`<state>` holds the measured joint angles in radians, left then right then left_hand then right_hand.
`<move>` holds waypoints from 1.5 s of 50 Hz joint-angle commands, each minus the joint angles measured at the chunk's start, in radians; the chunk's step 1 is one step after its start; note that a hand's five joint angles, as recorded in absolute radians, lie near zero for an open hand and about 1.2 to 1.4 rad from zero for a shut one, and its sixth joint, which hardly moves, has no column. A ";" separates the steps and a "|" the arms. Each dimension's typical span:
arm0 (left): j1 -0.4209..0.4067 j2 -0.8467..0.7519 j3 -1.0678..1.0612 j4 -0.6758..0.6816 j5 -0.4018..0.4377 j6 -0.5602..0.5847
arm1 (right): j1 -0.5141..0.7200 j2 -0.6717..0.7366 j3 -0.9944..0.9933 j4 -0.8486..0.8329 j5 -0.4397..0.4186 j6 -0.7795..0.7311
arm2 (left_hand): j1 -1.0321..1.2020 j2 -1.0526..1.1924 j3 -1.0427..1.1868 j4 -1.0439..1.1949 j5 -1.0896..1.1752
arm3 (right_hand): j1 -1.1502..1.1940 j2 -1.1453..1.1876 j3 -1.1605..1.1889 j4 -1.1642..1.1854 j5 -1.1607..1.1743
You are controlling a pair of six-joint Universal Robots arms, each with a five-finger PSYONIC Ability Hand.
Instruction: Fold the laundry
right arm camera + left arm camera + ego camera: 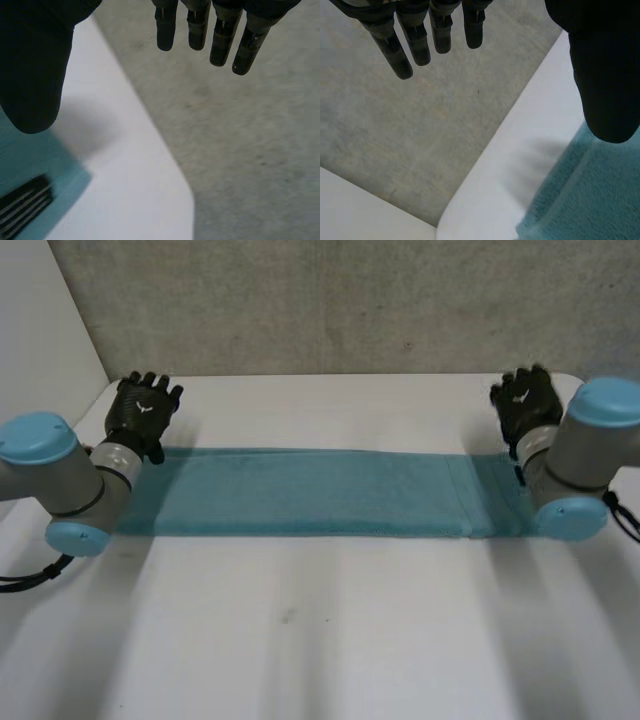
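Note:
A teal towel [320, 492] lies flat on the white table [320, 640] as a long, narrow folded strip running from side to side. My left hand [143, 412] hovers just beyond the strip's far left corner, open, fingers [407, 47] straight and holding nothing. That towel corner [580, 200] lies under its thumb [605, 75]. My right hand [524, 402] stands beyond the far right corner, open and empty too, with straight fingers [220, 37]. A teal towel corner [35, 185] lies below its thumb [35, 65].
The table's rounded far corners [450, 215] [185, 190] sit close to both hands, with grey wall [250, 150] past them. A grey wall [330, 300] rises behind the table. In front of the towel is bare white tabletop.

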<state>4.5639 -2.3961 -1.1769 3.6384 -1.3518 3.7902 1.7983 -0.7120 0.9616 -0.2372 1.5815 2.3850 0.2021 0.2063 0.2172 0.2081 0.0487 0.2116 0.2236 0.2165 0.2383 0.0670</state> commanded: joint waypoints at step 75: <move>-0.045 0.543 -0.632 -0.083 -0.079 -0.593 | -0.525 -0.191 0.290 0.084 -0.014 -0.081 | -0.006 -0.010 -0.021 -0.012 -0.027 | 1.185 1.173 1.180 1.158 1.155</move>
<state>4.5211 -1.8536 -1.8084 3.5558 -1.4297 3.1968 1.3530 -0.9067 1.3279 -0.1521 1.4880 2.5045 0.2021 0.2049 0.2172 0.2080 0.0487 0.9526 1.1802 1.1819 1.1920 0.9559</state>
